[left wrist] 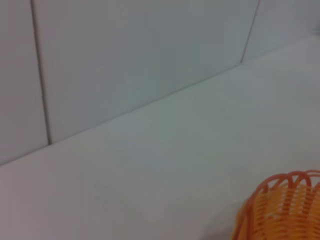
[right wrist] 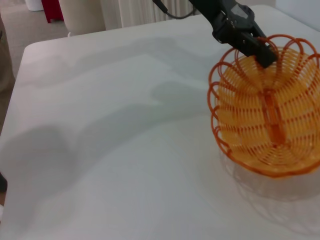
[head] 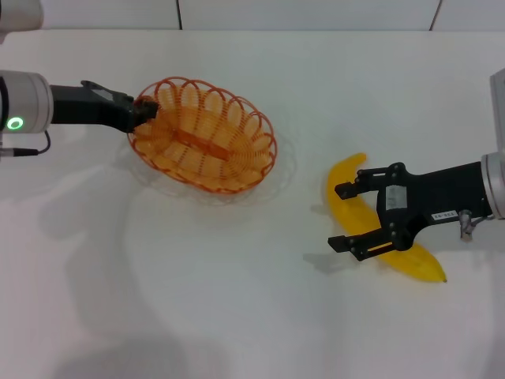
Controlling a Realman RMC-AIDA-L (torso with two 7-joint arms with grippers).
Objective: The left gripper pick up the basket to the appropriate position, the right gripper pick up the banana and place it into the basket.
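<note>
Left: left gripper (head: 144,110) pinches looped wire basket (head: 203,136); smooth curved banana (head: 377,230) under right gripper (head: 342,217).

Bare table (head: 237,316) between basket (head: 207,136) (and banana (head: 359,225))

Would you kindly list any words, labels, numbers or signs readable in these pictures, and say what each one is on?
Small white label on the arm of the right gripper, near the wrist: it carries dark print, too small to read.
Green ring light on the wrist of the left gripper: a lit indicator, no text.
Basket, banana, table: no text.
</note>
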